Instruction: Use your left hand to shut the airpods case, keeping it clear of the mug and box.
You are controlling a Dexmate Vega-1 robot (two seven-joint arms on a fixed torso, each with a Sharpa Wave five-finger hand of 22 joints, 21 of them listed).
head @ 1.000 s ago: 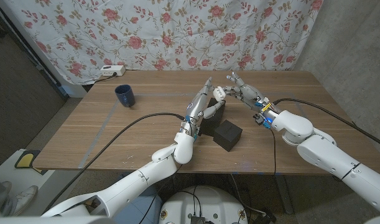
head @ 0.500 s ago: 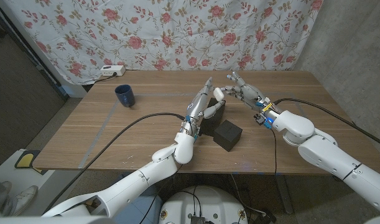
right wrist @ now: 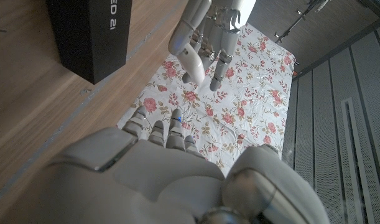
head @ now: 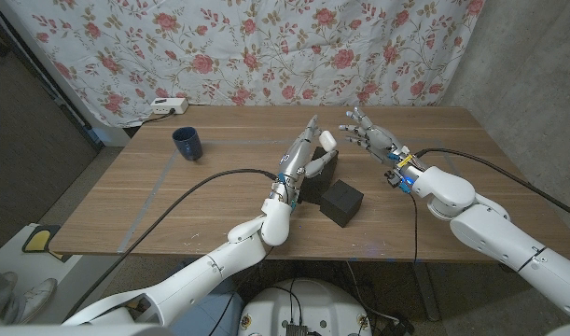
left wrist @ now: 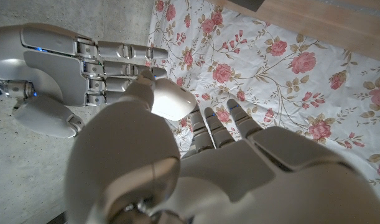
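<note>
My left hand (head: 301, 161) is raised over the table's middle with its fingers reaching up, and it holds the white airpods case (head: 328, 140) at its fingertips. In the left wrist view the case (left wrist: 171, 100) is a smooth rounded shape against my thumb, and no raised lid shows. My right hand (head: 371, 140) hovers a short gap to the right of the case, fingers spread, holding nothing. The dark blue mug (head: 187, 143) stands far off at the back left. A black box (head: 341, 201) sits just below and to the right of my left hand.
A second black box (head: 321, 176) lies under my left hand, partly hidden by it; it shows in the right wrist view as a long box (right wrist: 93, 34) with white lettering. A white power strip (head: 168, 105) lies at the back left edge. A flowered curtain hangs behind the table.
My right hand has drawn back to the right, off the case it was touching. The case stays in my left hand, which has not moved.
</note>
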